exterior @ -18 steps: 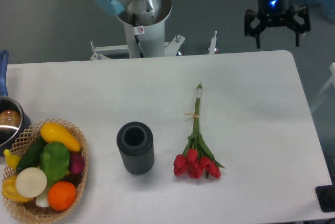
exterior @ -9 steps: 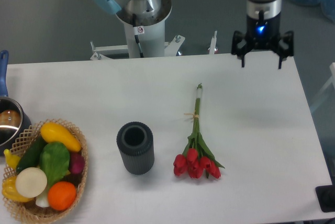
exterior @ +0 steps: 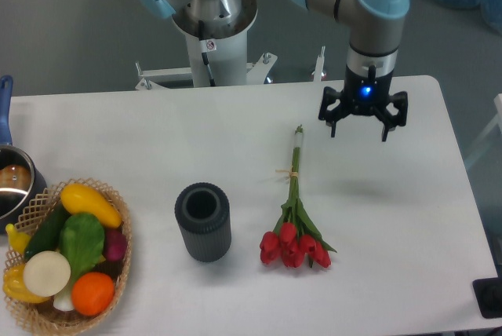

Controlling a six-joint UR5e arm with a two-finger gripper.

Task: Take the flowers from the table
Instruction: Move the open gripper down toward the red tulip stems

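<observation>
Since a second ago the tool (exterior: 360, 128) has travelled left and lower, from beyond the far right corner to above the tabletop (exterior: 392, 218), near the stem tips; its fingers are spread and hold nothing. The flowers (exterior: 294, 214) lie flat and untouched right of centre, so the whole grasp and lift remain. Count: one bunch, one vase (exterior: 203, 221), one vegetable basket (exterior: 69, 256).
</observation>
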